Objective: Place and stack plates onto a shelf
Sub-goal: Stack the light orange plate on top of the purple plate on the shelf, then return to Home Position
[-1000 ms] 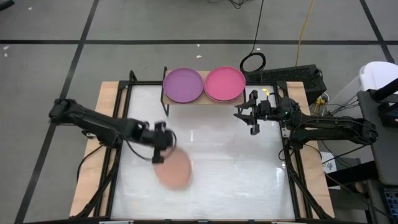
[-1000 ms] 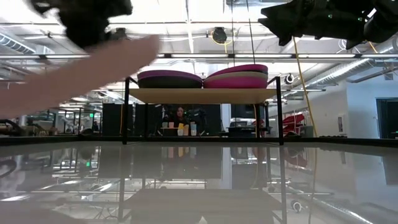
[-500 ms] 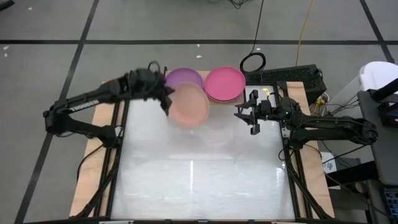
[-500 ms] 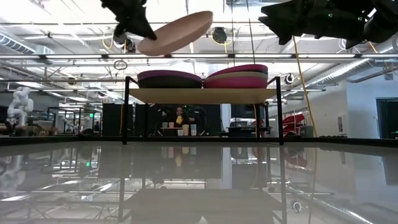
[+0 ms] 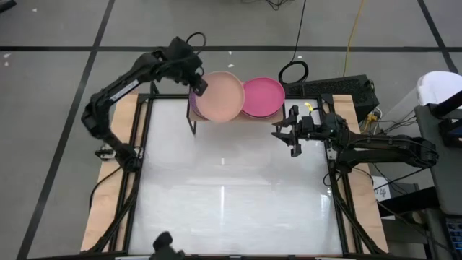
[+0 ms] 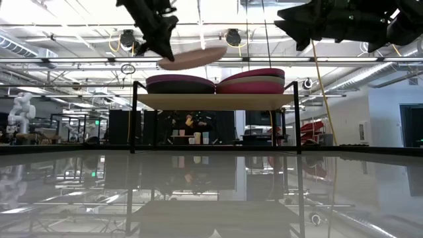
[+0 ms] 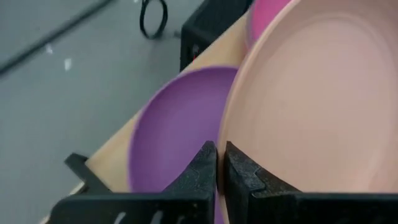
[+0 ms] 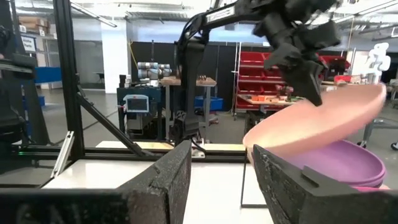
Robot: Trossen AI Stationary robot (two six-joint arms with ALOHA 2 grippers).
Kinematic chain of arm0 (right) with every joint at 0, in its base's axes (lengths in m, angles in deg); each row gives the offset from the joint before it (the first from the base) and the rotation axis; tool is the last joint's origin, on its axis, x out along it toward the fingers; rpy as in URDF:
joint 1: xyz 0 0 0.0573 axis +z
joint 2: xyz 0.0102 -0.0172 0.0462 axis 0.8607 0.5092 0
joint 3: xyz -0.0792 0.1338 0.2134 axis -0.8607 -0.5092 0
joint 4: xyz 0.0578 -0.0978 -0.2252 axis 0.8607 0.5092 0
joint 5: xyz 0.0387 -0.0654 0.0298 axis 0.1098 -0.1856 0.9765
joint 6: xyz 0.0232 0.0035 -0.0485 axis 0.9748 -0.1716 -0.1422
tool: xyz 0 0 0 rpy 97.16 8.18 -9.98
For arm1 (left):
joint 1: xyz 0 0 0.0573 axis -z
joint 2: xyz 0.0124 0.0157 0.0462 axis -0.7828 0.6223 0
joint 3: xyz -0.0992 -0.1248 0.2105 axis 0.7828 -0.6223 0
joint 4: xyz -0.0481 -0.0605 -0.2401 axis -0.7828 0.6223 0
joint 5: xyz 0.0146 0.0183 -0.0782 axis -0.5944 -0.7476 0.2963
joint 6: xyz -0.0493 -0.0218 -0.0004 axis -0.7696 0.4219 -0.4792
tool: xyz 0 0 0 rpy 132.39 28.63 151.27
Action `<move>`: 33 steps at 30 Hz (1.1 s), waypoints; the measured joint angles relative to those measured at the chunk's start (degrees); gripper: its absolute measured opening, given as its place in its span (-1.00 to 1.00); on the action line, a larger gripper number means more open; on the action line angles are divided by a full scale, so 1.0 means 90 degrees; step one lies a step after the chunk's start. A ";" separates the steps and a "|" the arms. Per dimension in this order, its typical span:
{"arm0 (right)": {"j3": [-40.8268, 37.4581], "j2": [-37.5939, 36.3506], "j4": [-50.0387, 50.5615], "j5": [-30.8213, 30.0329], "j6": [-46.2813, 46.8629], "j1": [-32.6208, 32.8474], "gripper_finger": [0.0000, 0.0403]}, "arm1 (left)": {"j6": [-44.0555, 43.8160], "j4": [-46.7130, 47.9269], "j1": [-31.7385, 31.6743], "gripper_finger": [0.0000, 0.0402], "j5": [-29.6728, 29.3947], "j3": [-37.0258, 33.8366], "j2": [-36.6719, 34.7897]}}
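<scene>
My left gripper (image 5: 196, 81) is shut on the peach plate (image 5: 220, 96), which hovers over the purple-topped stack (image 6: 180, 82) at the left end of the wooden shelf (image 6: 215, 100). In the left wrist view the purple plate (image 7: 177, 127) shows beneath the peach one (image 7: 311, 99). A pink-topped stack (image 5: 263, 97) with a cream layer rests on the shelf's right end. My right gripper (image 5: 290, 136) hangs open above the table's right side, near the shelf; its wrist view shows it open (image 8: 224, 180) with nothing between the fingers. My left gripper pinches the peach plate's rim (image 7: 225, 140) at the plate's left far edge between its two fingers (image 7: 202, 171), reaching in from the table's left. The plate is lifted clear and slightly tilted, just above the purple plate.
The shelf stands on thin black legs at the table's far edge. The white table top (image 5: 231, 195) lies between the arms. A black cable loop (image 5: 294, 71) and a dark box lie beyond the shelf. A person (image 6: 192, 122) sits far behind in the room.
My left gripper has swung from the table's near-left area up and toward the far edge, carrying the peach plate to above the purple stack on the shelf. The plate has gone from steeply tilted to nearly level.
</scene>
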 joint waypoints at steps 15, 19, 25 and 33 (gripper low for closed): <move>0.0000 -0.0001 0.0125 0.0002 -0.0007 0.0000 -0.24 | 0.0151 0.1198 -0.0973 -0.90 0.0319 0.0606 0.0727; 0.0000 -0.0001 0.0122 0.0002 -0.0017 0.0000 -0.24 | 0.0154 0.1196 -0.0966 -0.72 0.0322 0.0606 0.0729; 0.0000 0.0000 0.0122 0.0005 -0.0017 0.0000 -0.24 | 0.0241 0.1033 -0.0830 -0.55 0.0322 0.0606 0.0729; -0.0002 -0.0080 0.0410 0.0005 -0.0131 0.0000 -0.24 | 0.0606 0.0958 -0.0783 -0.48 0.0319 0.0606 0.0476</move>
